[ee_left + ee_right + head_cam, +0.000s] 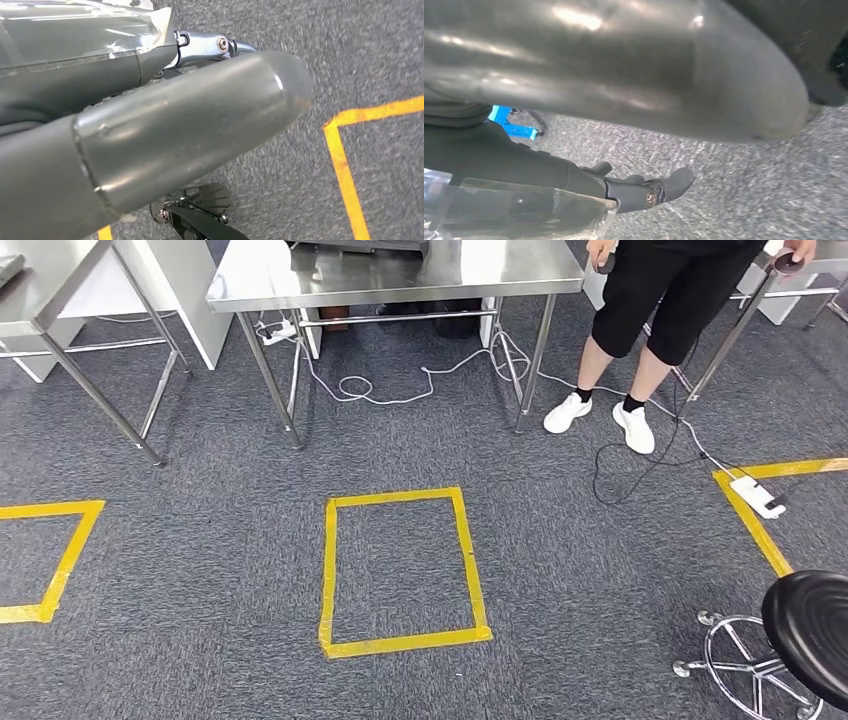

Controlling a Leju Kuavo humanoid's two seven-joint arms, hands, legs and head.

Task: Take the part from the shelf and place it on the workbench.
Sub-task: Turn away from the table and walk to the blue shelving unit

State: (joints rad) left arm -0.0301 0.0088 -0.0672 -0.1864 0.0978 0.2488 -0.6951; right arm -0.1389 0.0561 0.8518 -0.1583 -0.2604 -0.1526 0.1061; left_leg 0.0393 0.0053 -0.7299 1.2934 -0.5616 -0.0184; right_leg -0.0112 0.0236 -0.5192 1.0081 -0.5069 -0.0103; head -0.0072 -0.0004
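Grey carpet [200, 570] covers the floor, marked with a yellow tape rectangle [400, 570] straight ahead of the robot. The part and the shelf cannot be located or described from these pictures, so the appearance of the part is not reported. Neither robot hand carries anything visible: the left robot hand [190, 130] hangs over carpet, thumb forward, darker fingers [210, 47] extended with nothing between them. The right robot hand [634, 75] hangs likewise, its fingers [659, 187] apart and holding nothing.

Beyond the tape stands a steel table [400, 275] with white cables [400, 385] looped beneath it. A person [650, 330] stands at its right end; a black stool [800, 630] sits nearby on the right.

Judged risks: a step onto the cables or the power strip [757, 496] could trip the robot; a turn could strike the stool or the person.
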